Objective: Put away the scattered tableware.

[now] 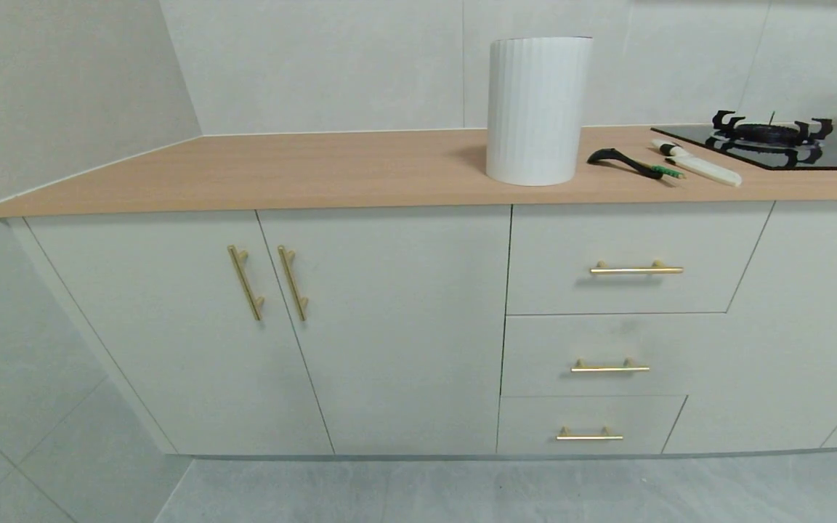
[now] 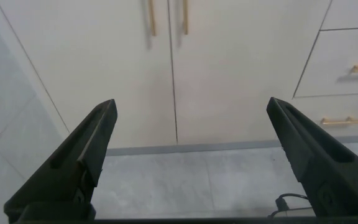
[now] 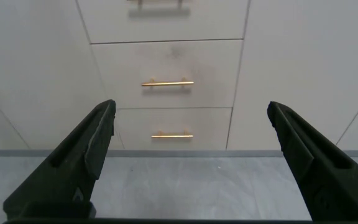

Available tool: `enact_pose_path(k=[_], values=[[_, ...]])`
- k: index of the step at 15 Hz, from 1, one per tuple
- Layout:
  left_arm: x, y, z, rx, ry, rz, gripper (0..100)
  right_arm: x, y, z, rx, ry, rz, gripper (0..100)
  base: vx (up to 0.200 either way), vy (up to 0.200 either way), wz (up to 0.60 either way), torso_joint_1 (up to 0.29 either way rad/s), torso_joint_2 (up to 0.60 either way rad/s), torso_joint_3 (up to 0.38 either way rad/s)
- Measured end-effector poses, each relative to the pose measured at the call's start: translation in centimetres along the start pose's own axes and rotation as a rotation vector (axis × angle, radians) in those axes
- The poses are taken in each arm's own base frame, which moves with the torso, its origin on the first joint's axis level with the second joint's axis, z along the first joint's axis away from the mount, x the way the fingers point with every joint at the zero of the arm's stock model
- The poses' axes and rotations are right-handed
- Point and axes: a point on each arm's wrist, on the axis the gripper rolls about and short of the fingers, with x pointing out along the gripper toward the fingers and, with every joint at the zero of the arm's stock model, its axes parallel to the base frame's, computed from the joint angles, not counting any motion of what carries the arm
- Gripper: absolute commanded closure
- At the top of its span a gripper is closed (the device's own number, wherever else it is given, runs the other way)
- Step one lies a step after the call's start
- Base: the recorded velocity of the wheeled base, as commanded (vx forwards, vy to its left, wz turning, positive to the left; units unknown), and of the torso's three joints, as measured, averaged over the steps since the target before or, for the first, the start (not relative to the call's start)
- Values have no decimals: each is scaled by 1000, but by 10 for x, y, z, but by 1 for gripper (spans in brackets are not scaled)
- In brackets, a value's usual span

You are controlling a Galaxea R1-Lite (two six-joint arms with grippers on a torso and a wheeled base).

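A black curved-handled utensil [image 1: 625,161] and a long white utensil with a black band [image 1: 702,165] lie on the wooden tabletop [image 1: 280,171], just beside the tall white ribbed cylindrical container [image 1: 535,109], between it and the black gas hob [image 1: 767,142]. Well below the container, the left hand [image 2: 191,109] hangs released, fingers spread, before pale cabinet doors [image 2: 229,68]; the right hand [image 3: 191,107], likewise spread and holding nothing, faces gold-handled drawers [image 3: 166,65].
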Motion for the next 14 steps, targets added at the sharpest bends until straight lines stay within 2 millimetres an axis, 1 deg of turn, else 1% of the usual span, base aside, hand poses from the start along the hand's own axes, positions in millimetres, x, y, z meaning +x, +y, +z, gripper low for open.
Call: enact_pose_path(k=[4,7,14], values=[[0,0,0,0,0,0,0,0,0,0,0,0,1,0,0,0,0,0,0,0],[0,0,0,2,0,1,0,0,0,0,0,-1,1,0,200,0,0,1,1,4],[0,0,0,1,0,1,0,0,0,-1,2,2,1,0,0,0,0,0,0,0]])
